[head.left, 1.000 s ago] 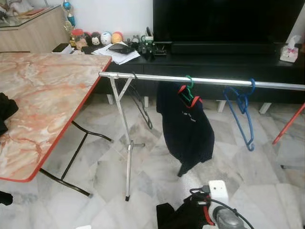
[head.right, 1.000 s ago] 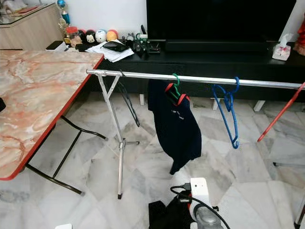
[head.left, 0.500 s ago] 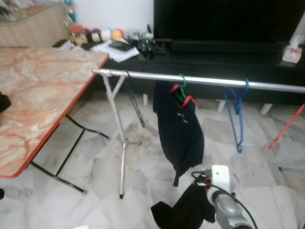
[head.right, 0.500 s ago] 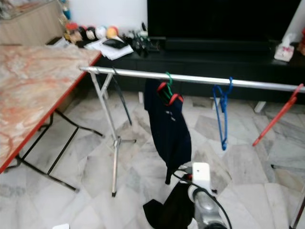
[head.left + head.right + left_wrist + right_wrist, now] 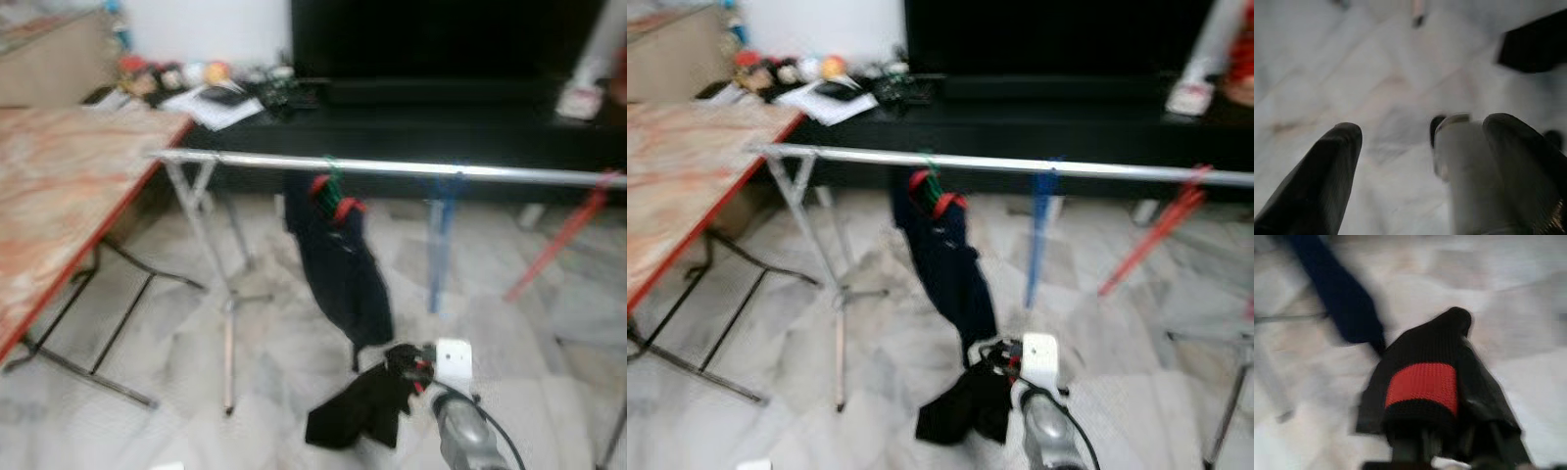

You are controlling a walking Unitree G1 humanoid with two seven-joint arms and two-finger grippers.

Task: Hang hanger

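The right gripper (image 5: 407,372), low before the rail (image 5: 392,168), is clenched on a black garment (image 5: 358,411) with a red band (frames blurred), which hangs under it above the floor (image 5: 196,382). A dark shirt (image 5: 338,264) on a hanger (image 5: 330,191) hangs from the rail, a blue hanger (image 5: 439,235) right of it. The left gripper (image 5: 1415,161) hangs over floor, fingers apart.

The floor (image 5: 147,343) is pale grey marble tile. On the left stands a folding bench (image 5: 59,196) with an orange marbled top and red edge. Behind, a long black cabinet (image 5: 411,127) carries a big dark television (image 5: 441,39) (the wall (image 5: 206,29) is white).
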